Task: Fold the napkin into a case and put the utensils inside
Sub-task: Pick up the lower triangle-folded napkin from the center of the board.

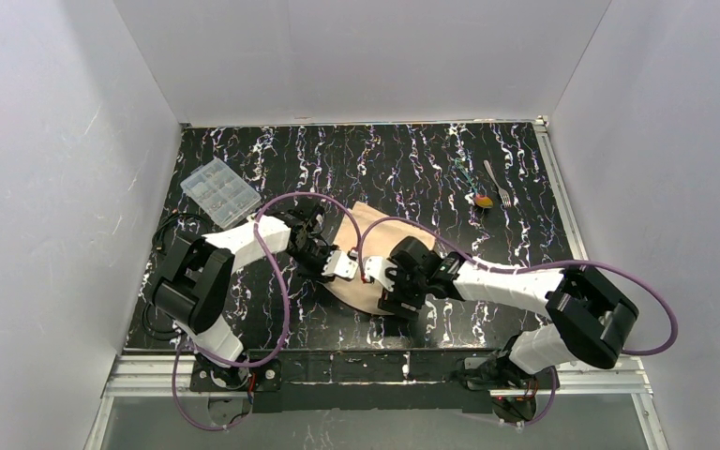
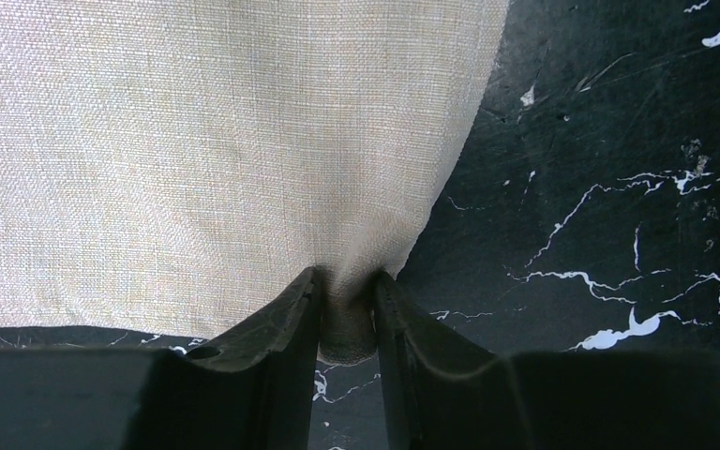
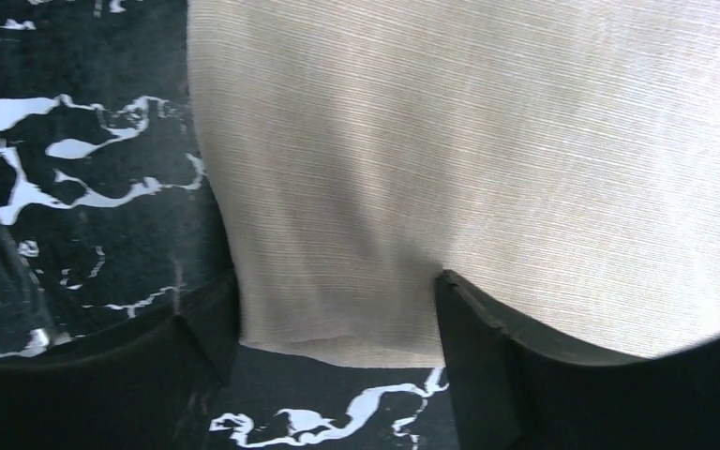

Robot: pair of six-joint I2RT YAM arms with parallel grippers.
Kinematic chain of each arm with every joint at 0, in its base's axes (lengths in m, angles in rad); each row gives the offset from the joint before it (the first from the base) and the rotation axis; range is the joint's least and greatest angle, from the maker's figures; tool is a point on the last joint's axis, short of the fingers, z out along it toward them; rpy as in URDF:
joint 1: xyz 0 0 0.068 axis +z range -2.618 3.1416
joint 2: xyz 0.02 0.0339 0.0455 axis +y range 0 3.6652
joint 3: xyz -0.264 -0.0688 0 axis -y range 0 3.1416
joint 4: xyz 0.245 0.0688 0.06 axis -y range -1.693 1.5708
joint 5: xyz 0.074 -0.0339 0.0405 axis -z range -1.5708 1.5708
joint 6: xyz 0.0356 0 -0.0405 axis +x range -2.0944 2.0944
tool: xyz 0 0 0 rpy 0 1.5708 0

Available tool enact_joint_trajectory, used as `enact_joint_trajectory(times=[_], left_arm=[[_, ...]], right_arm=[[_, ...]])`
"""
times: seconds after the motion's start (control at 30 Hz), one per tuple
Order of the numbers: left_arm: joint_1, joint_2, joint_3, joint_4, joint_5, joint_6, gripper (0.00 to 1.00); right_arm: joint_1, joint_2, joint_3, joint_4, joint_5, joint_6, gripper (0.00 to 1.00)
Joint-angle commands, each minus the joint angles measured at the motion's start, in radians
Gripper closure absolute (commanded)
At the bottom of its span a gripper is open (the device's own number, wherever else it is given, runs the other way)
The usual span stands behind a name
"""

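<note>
Napkin (image 2: 197,141): lay mid-table, right of clear box (image 1: 219,191). Pinched at a near corner by left gripper (image 2: 347,291), jaws pressed on puckered cloth. Straddled at its edge by right gripper (image 3: 337,300), jaws spread. Fork (image 1: 498,180), spoon (image 1: 484,200) far right, well apart from cloth, marbled table (image 1: 412,169) between.

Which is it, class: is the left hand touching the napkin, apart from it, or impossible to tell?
Touching. The left wrist view shows the left hand pinching a bunched edge of the napkin between its fingers.
</note>
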Motion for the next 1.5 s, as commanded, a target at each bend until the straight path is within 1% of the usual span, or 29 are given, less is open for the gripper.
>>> enact_joint_trajectory(times=[0.0, 0.17, 0.3, 0.47, 0.57, 0.67, 0.7, 0.8, 0.93, 1.0, 1.07, 1.13, 1.2, 1.3, 1.37, 1.43, 1.47], left_arm=[[0.007, -0.002, -0.048, 0.01, -0.055, -0.032, 0.73], [0.014, -0.015, -0.045, -0.01, -0.049, -0.093, 0.73], [0.031, -0.047, -0.054, -0.018, -0.034, -0.152, 0.71], [0.043, -0.082, -0.055, -0.013, -0.01, -0.266, 0.68], [0.043, -0.117, -0.063, 0.008, 0.007, -0.328, 0.56], [0.043, -0.137, -0.03, -0.001, 0.03, -0.369, 0.41], [0.043, -0.138, -0.01, -0.018, 0.036, -0.372, 0.38], [0.043, -0.14, 0.033, -0.09, 0.053, -0.341, 0.36], [0.043, -0.141, -0.001, -0.104, 0.047, -0.22, 0.36], [0.043, -0.119, -0.012, -0.097, 0.03, -0.183, 0.36], [0.043, -0.079, -0.005, -0.084, 0.005, -0.169, 0.37], [0.043, -0.038, 0.008, -0.069, -0.014, -0.159, 0.38], [0.043, -0.017, 0.017, -0.053, -0.017, -0.154, 0.37], [0.043, 0.011, 0.039, -0.042, -0.005, -0.156, 0.37], [0.042, 0.034, 0.058, -0.045, -0.004, -0.158, 0.37], [0.041, 0.053, 0.079, -0.061, 0.0, -0.159, 0.4], [0.041, 0.058, 0.084, -0.07, 0.003, -0.16, 0.44]], right_arm=[[-0.032, -0.037, -0.013, 0.065, 0.02, -0.015, 0.16], [-0.085, -0.027, -0.054, 0.193, -0.003, -0.106, 0.14], [-0.133, 0.026, -0.038, 0.222, -0.077, -0.172, 0.16], [-0.159, 0.075, -0.011, 0.239, -0.096, -0.206, 0.16], [-0.162, 0.086, -0.003, 0.225, -0.103, -0.214, 0.19], [-0.163, 0.088, 0.004, 0.202, -0.102, -0.217, 0.25], [-0.163, 0.089, 0.009, 0.188, -0.101, -0.218, 0.27], [-0.164, 0.082, 0.011, 0.167, -0.094, -0.209, 0.35], [-0.164, 0.042, -0.019, 0.197, -0.076, -0.165, 0.38], [-0.163, 0.032, -0.024, 0.203, -0.069, -0.15, 0.4], [-0.164, 0.036, -0.014, 0.19, -0.071, -0.142, 0.48], [-0.168, 0.037, 0.002, 0.168, -0.09, -0.137, 0.62], [-0.178, 0.031, 0.012, 0.151, -0.111, -0.129, 0.72], [-0.2, 0.02, 0.03, 0.129, -0.159, -0.111, 0.81], [-0.217, 0.018, 0.047, 0.107, -0.198, -0.097, 0.85], [-0.234, 0.022, 0.062, 0.082, -0.239, -0.086, 0.87], [-0.244, 0.025, 0.069, 0.071, -0.253, -0.079, 0.89]])
